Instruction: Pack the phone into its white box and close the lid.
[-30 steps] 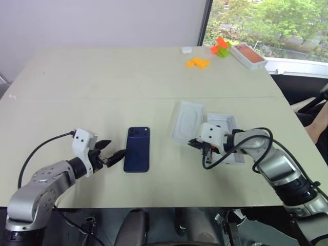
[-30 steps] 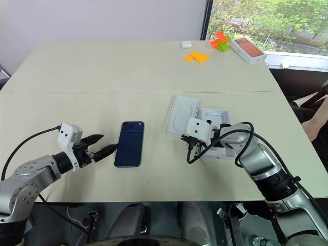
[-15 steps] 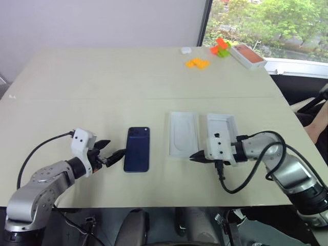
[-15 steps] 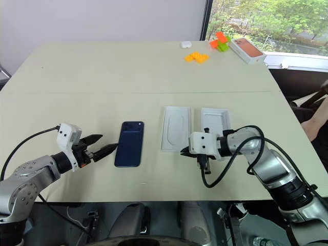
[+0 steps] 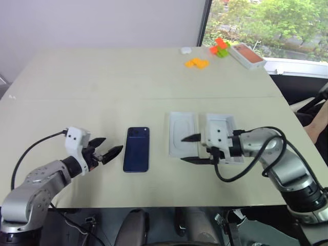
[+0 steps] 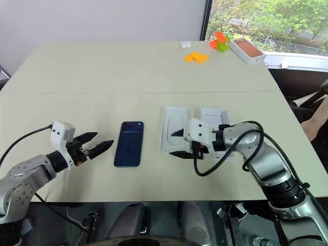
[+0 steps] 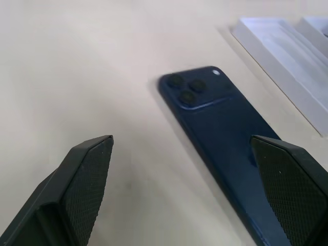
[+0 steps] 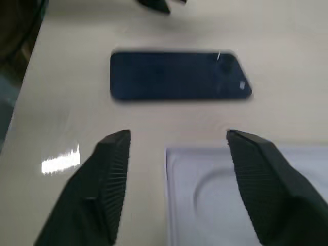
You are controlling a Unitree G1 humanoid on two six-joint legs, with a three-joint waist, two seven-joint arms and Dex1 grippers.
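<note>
On a matte beige table (image 5: 102, 82), the left gripper (image 5: 108, 151), its black fingers spread apart and empty, points at the flat dark navy-blue smartphone (image 5: 137, 149) lying back-up just beside it; the left wrist view picks out its three-lens camera cluster. Right of it lie a white box half with an oval recess (image 5: 183, 134) and a shallow white cardboard tray (image 5: 221, 124); the right gripper (image 5: 191, 149) hovers over the box half, fingers parted, holding nothing; their ridged pads (image 8: 114, 169) show in the right wrist view.

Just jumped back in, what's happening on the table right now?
Nothing is held. The phone lies flat, back up, on the table. The left hand hovers open just beside it. To its right lie a white box half with an oval recess and a white box piece, side by side. The right hand is open over the box half. Packing hasn't begun.
</note>
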